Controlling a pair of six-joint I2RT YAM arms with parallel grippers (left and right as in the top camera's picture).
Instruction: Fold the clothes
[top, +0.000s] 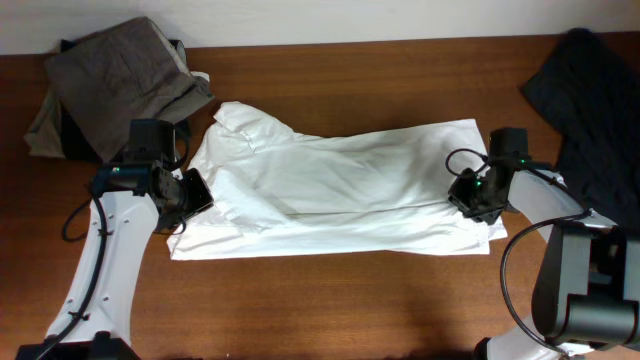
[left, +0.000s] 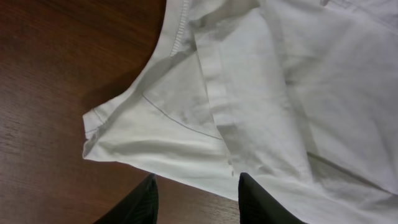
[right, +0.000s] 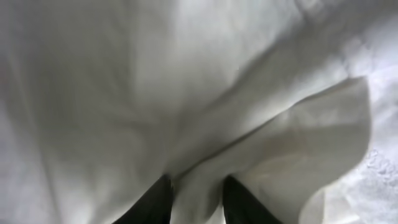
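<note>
A white shirt (top: 340, 185) lies spread across the middle of the wooden table, its upper layer rumpled and partly folded over. My left gripper (top: 192, 193) is at the shirt's left edge. In the left wrist view, its fingers (left: 197, 186) are open with bare wood between them, just short of the shirt's hem (left: 186, 124). My right gripper (top: 466, 194) is on the shirt's right edge. In the right wrist view, its fingers (right: 196, 193) are part open around a bunched fold of the white cloth (right: 205, 93).
A pile of grey-brown clothes (top: 120, 75) lies at the back left corner. A dark garment (top: 590, 90) lies at the back right, close behind my right arm. The brown table top (top: 330, 300) shows in front of the shirt.
</note>
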